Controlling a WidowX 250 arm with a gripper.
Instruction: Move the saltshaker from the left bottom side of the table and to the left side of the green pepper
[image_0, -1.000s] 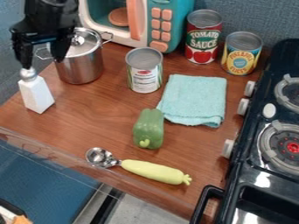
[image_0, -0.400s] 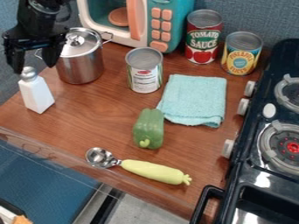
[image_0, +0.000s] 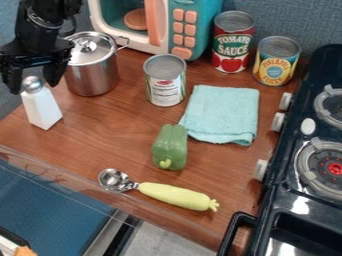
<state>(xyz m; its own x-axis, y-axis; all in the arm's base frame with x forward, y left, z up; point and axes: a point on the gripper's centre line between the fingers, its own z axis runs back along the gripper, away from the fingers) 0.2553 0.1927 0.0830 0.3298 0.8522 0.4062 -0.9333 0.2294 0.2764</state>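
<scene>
pincer: the black two-finger pincer (image_0: 33, 85) is at the upper left, its fingers spread apart, one on each side of the saltshaker's top; it does not grip anything.
saltshaker: the white, square-sided saltshaker with rounded silver cap (image_0: 41, 106) stands upright on the brown wooden desk (image_0: 110, 135), at the left side, well apart from the pepper.
green pepper: the glossy green toy pepper (image_0: 169, 147) lies near the middle, its stem towards the front.
pot: the silver metal pot with lid (image_0: 92, 72) stands close to the right of the pincer, and one finger overlaps it in the view.
cans: the short can with white and green label (image_0: 165, 82) stands between the pot and the folded light-teal cloth (image_0: 224, 112); the red-labelled can (image_0: 232, 45) and the yellow-and-blue can (image_0: 276, 62) stand behind the cloth.
cloth: it lies just beside the pepper, to the upper right.
spoon: the metal scoop with pale yellow-green handle (image_0: 175, 195) lies in front of the pepper.
edges: the teal toy microwave (image_0: 195, 25) is at the back, the black stove (image_0: 294, 165) at the right.
change: the pincer has moved left and lower, while the saltshaker stayed in its place.
</scene>
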